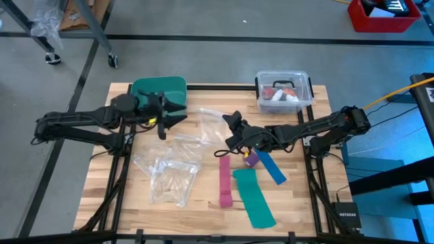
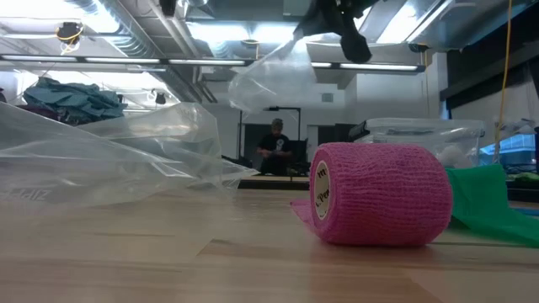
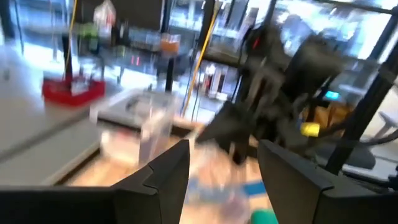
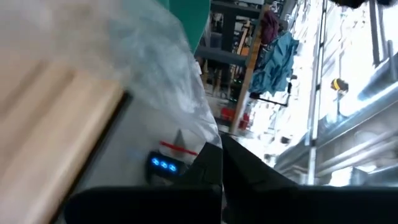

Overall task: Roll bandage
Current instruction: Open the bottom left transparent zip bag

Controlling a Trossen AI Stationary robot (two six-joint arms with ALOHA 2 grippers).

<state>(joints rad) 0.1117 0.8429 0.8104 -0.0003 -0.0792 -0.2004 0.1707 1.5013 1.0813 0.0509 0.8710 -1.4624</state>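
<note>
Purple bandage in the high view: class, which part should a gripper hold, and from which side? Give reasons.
Grip the small purple-mauve fabric bandage across its stubby rolled body, coming from above. It lies low on the wooden table, and the flat blue strip lies right beside it, so a sideways approach looks crowded.

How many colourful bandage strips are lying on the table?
4: the long pink fabric strip mid-table, the wide green fabric strip beside it, the blue fabric strip farther right, the small purple bandage at its end. The plastic bags may hide more.
</note>
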